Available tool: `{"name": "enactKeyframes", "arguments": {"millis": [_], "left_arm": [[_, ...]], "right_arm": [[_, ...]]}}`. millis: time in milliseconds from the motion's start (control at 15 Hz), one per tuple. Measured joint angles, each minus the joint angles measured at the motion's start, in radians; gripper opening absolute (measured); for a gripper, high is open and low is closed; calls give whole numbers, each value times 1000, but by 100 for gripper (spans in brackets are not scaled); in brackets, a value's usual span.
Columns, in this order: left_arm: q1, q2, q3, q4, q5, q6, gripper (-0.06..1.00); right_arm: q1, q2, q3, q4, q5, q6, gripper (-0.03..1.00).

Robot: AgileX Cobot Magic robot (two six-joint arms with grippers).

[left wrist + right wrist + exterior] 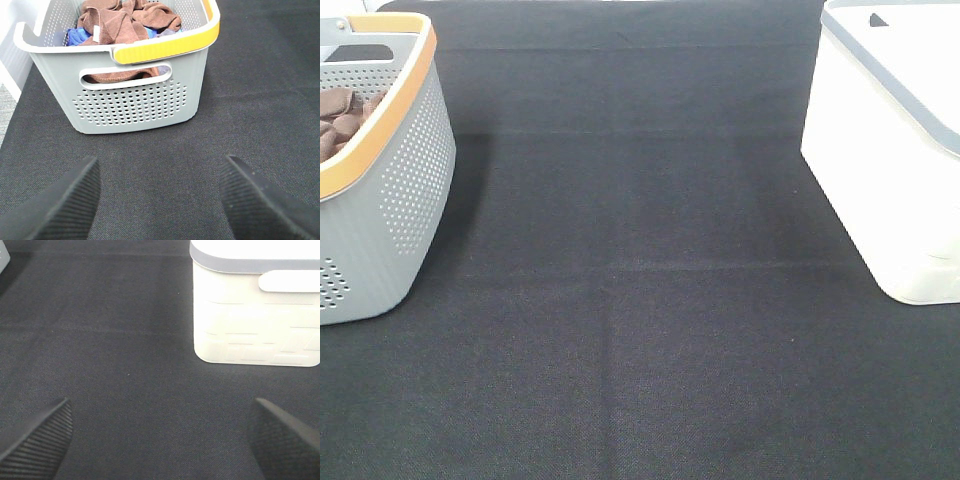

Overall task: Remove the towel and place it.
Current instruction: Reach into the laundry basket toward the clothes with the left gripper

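A rust-brown towel (112, 27) with a small white tag lies bunched in the grey basket (135, 102), which has a yellow-orange rim. It lies on top of blue cloth (75, 36). More brown cloth (157, 12) lies beside it; I cannot tell whether that is a separate piece. In the high view the basket (410, 170) stands at the left edge with brown cloth (340, 115) showing inside. My left gripper (160, 195) is open and empty, low over the mat in front of the basket. My right gripper (160, 440) is open and empty. Neither gripper shows in the high view.
A white bin (890, 170) with a grey rim stands at the right, and it also shows in the right wrist view (250, 325). A black fabric mat (640, 300) covers the table between basket and bin.
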Motion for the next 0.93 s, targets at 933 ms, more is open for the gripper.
{"name": "enactKeyframes", "arguments": {"millis": [933], "left_arm": [[0, 0, 0, 0, 0, 0, 65]], "right_arm": [[0, 0, 0, 0, 0, 0, 89]]}}
